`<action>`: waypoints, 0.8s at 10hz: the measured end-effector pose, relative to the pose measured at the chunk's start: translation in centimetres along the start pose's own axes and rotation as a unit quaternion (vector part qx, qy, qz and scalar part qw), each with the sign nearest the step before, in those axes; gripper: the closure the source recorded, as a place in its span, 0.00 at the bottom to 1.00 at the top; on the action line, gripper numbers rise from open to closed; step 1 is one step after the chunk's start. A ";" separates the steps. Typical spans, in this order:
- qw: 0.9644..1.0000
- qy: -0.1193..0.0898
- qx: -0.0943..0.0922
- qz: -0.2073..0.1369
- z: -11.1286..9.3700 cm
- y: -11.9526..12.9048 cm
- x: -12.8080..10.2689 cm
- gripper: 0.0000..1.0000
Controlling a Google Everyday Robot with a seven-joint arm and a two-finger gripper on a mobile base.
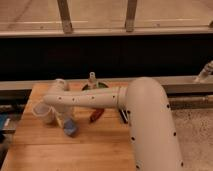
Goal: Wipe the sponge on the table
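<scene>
The light-blue sponge (70, 128) lies on the light-brown wooden table (80, 152), left of its middle. My gripper (65, 121) reaches down from the white arm's wrist (58, 95) and is shut on the sponge, pressing it to the tabletop. The arm stretches in from the lower right and hides part of the table behind it. The sponge sits just right of a white cup, close to it.
A translucent white cup (44, 112) stands at the left, next to the gripper. A reddish-brown elongated object (96, 115) lies mid-table. A black block (123, 116) is partly hidden by the arm. A green item with a bottle (92, 82) stands at the far edge.
</scene>
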 end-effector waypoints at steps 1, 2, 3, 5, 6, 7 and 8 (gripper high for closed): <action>1.000 0.003 -0.001 -0.006 -0.1 0.4 0.6 0.96; 1.000 0.005 0.000 -0.004 -0.2 0.3 1.4 0.89; 1.000 0.007 0.002 0.003 -0.4 -0.2 2.3 0.80; 0.999 0.002 0.005 0.037 -0.8 -2.6 3.8 0.59; 0.999 -0.005 0.005 0.049 -1.0 -3.7 3.6 0.48; 0.998 -0.009 0.003 0.055 -1.0 -4.1 3.1 0.39; 0.998 -0.010 0.001 0.057 -0.7 -4.3 2.3 0.36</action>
